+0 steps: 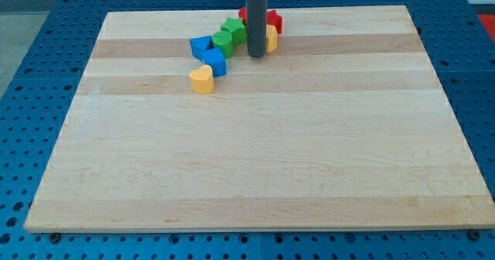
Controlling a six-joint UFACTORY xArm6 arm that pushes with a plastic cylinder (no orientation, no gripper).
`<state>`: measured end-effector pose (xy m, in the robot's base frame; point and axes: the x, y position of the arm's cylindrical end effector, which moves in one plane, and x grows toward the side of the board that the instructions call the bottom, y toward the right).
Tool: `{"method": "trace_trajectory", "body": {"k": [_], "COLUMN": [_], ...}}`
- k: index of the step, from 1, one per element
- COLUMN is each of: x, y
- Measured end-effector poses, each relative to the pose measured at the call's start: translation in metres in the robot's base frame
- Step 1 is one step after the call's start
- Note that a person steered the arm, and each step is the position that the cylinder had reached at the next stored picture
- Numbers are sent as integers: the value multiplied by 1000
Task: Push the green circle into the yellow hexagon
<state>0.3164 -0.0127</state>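
My tip [255,56] rests on the board near the view's top centre, in a cluster of blocks. A yellow block [271,39], probably the hexagon, sits just right of the rod and is partly hidden by it. Two green blocks lie just left of the rod: one [235,29] close to it, and a rounder one [223,41] further left and lower. I cannot tell whether the tip touches either. A red block [274,19] sits behind the yellow one, and more red [243,14] shows left of the rod.
Two blue blocks [200,46] [215,63] lie left of and below the green ones. A yellow heart-shaped block [201,80] lies below them. The wooden board [255,159] sits on a blue perforated table [31,74].
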Motion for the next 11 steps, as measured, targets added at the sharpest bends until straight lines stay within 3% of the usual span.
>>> {"method": "trace_trajectory", "body": {"k": [3, 6, 11], "x": [21, -3, -6], "y": [-71, -82, -12]}}
